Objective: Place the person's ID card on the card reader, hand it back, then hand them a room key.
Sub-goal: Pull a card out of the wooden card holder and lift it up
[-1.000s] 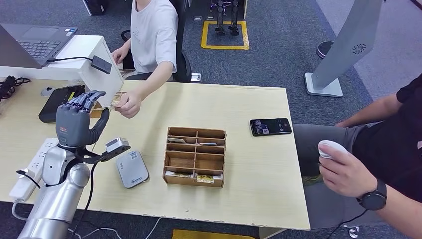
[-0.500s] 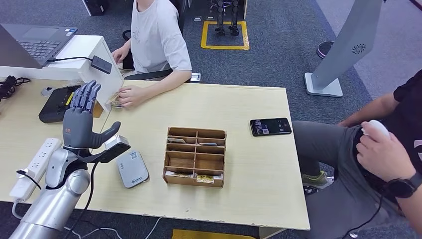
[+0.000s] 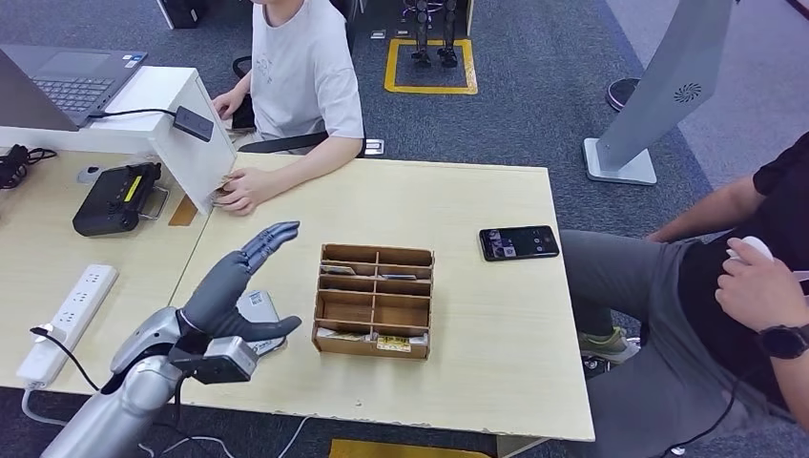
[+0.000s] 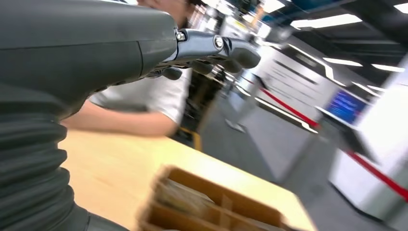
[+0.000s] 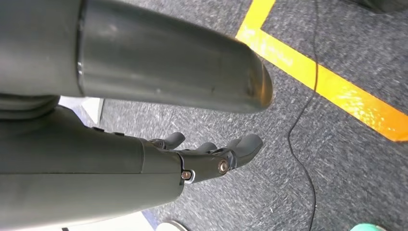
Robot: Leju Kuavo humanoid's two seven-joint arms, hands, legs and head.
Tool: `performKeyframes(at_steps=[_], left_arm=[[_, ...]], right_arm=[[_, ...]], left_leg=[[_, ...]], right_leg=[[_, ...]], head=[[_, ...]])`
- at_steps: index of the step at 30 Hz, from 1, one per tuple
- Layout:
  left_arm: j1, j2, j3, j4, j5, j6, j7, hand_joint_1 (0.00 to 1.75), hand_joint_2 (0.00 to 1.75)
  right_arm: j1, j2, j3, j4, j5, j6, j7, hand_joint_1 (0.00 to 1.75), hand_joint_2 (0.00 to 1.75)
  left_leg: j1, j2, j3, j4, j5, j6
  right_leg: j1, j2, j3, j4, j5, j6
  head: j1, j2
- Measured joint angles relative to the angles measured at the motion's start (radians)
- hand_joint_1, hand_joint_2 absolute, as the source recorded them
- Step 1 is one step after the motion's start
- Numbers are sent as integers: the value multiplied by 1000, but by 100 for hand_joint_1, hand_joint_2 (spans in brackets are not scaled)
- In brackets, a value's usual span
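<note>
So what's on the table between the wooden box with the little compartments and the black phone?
Nothing: in the head view the stretch of table between the wooden organizer and the phone is bare wood.

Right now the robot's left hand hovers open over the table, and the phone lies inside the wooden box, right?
Not quite. The head view shows the phone lying flat on the table, apart from the wooden box. The left hand does hover open, holding nothing.
</note>
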Motion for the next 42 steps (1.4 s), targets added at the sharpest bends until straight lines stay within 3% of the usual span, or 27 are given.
performKeyframes(at_steps=[3,8,11,42], left_arm=[[45,13,-80,-79,-47,-6,-7,0,175],[99,37,-181,-99,-198,111,3,0,175],[111,51,-213,-99,-223,132,6,0,175],[116,82,-265,-98,-234,134,31,0,175]], right_arm=[[2,0,10,3,4,-8,2,0,0],[1,0,12,6,-4,-7,12,0,0],[1,0,12,7,-5,-7,13,0,0],[-1,0,12,7,-10,-5,16,0,0]], left_leg=[[0,0,0,0,0,1],[0,0,0,0,0,1],[0,0,0,0,0,0],[0,0,0,0,1,0]], right_leg=[[0,0,0,0,0,0],[0,-1,-2,0,0,0],[0,-1,-2,1,0,0],[0,-1,0,0,0,0]], head=[[0,0],[0,0],[0,0],[0,0]])
